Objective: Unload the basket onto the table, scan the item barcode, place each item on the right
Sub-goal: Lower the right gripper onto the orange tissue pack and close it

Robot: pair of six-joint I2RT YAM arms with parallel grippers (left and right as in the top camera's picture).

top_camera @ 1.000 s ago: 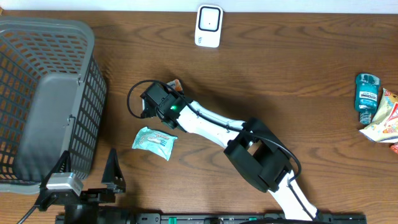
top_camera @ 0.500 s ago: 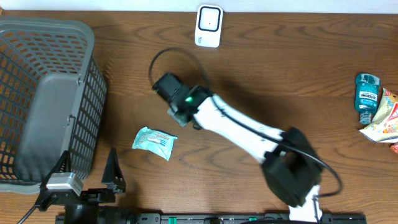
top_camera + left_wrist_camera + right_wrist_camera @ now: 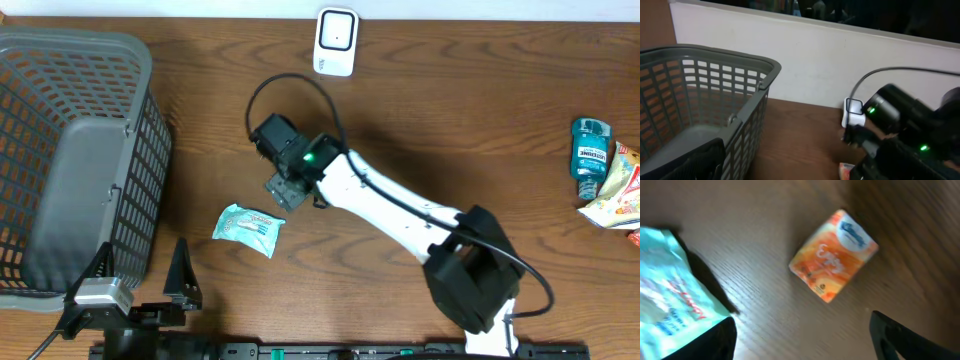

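The right gripper point(image 3: 802, 322) now stands wide, with nothing between its fingers point(image 3: 910, 340). A second ago it was clamped shut near the middle of the overhead frame, an orange corner peeking out of it. Since then the arm has swung its elbow toward the lower right and the claw has opened.

The orange tissue pack point(image 3: 834, 269) now lies loose on the table point(image 3: 765, 240) in the upper middle of the right wrist view. Its brand face is up and it is clear of both fingers. The teal packet point(image 3: 670, 287) sits at the left edge of that view. From overhead the pack is hidden under the claw (only the wrist camera shows it plainly), just up and right of the teal packet.

The scanner point(image 3: 336, 42) sits at the top centre of the overhead frame, well apart from where the pack has been let go. No barcode shows on the upturned face. My reading is that the item is no longer being presented to the scanner. If the code has not yet been read, the pack will need picking up again and turning.

The left gripper point(image 3: 141, 262), at the lower left beside the basket point(image 3: 60, 60), is spread wide and empty, as it was a second ago.
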